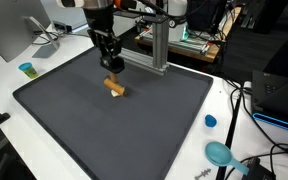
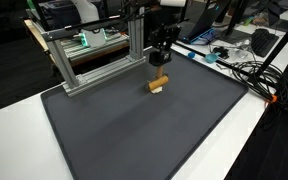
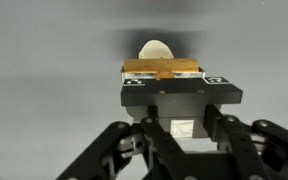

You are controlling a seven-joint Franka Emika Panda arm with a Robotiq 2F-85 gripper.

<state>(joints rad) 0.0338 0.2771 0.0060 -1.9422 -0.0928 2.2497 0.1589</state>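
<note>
The tool (image 1: 110,64) holds a small wooden roller between its fingertips, above the dark mat (image 1: 104,135). The fingers stand about half open, closed on the roller. A pale rounded piece (image 3: 155,48) shows just past the roller.

This looks like the roller held over the pale piece. The roller is already gripped, with a finger on either side.

Nothing lies between roller and pale piece. Behind the tool, an aluminium frame (image 1: 156,48) stands near enough to crowd the arm. Well away from the tool, a teal cup (image 1: 26,69), a blue cap (image 1: 210,121) and cables (image 2: 246,70) sit on the white worktop (image 1: 229,100).
</note>
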